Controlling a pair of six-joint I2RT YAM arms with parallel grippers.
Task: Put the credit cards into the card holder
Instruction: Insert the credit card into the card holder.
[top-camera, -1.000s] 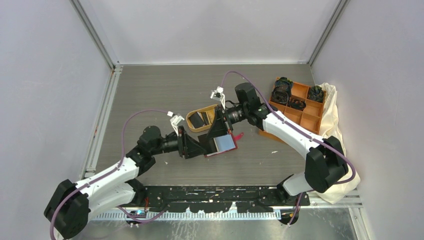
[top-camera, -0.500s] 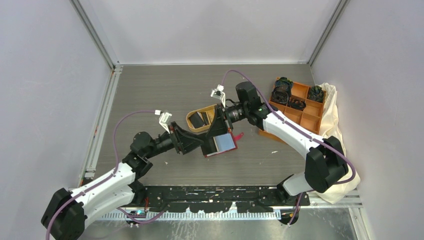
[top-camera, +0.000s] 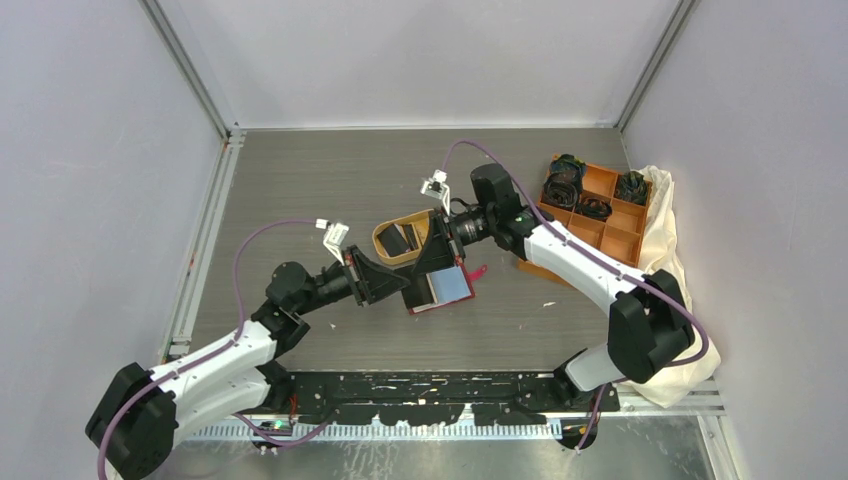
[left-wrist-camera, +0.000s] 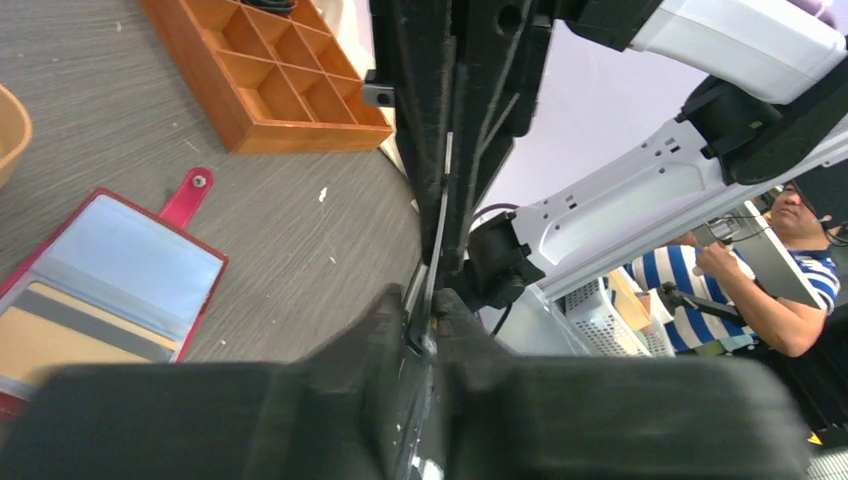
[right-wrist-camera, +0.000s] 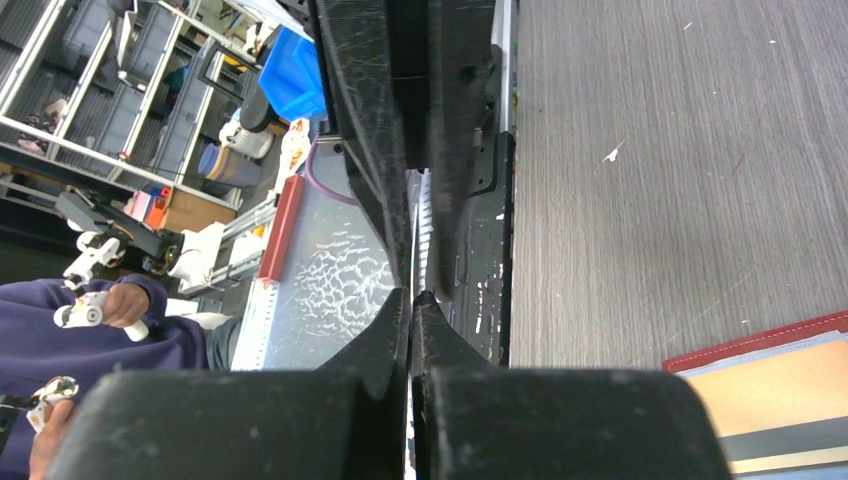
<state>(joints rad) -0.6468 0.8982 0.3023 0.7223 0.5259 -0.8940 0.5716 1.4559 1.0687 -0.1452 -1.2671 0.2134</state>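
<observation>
Two grippers, one thin card

Both arms come nose to nose over the table (top-camera: 300, 190)! The right gripper (right-wrist-camera: 412, 300) is pinched tight on a credit card (right-wrist-camera: 415, 235) (seen edge-on). The left gripper (left-wrist-camera: 428, 305) has its fingers (left-wrist-camera: 385, 325) close either side of it, but whether they grip I cannot tell. The card holder (top-camera: 448, 289) lies open right beside them, pale lining up.

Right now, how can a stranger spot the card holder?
On the grey table, look centre for the orange oval tray. Just on its near side lies the card holder, open: red, with pale blue lining and a clasp tab, unlike its orange neighbours.
</observation>
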